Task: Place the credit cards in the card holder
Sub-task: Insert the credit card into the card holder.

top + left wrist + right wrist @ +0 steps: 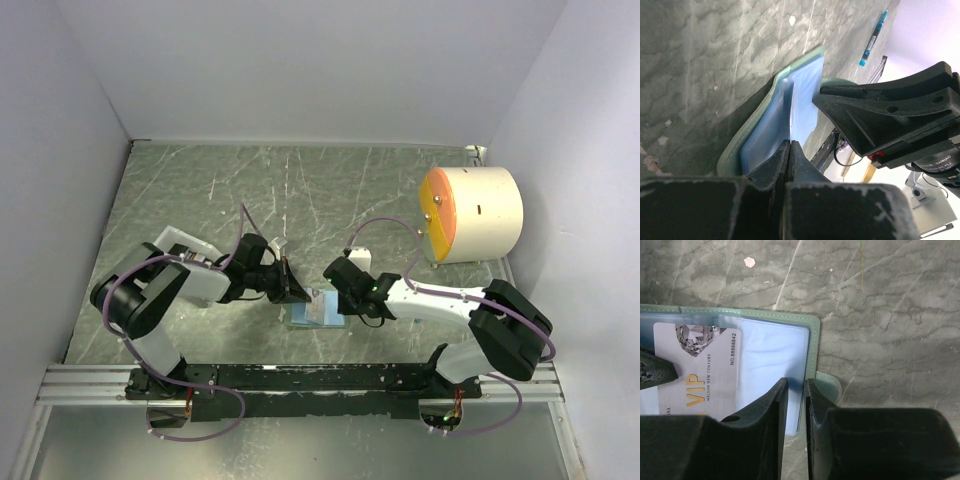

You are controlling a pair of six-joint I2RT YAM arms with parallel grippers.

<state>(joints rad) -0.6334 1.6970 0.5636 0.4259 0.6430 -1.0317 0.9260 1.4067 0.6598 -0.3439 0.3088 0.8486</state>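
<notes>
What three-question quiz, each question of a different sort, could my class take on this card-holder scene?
1. True or false: the card holder lies folded shut.
2. Which word is printed on the pale card in its pocket? A) VIP B) GOLD C) BANK
3. In a few words: what is the left gripper shut on?
Key: 1 false, it lies open; 2 A; 3 the pale VIP card.
</notes>
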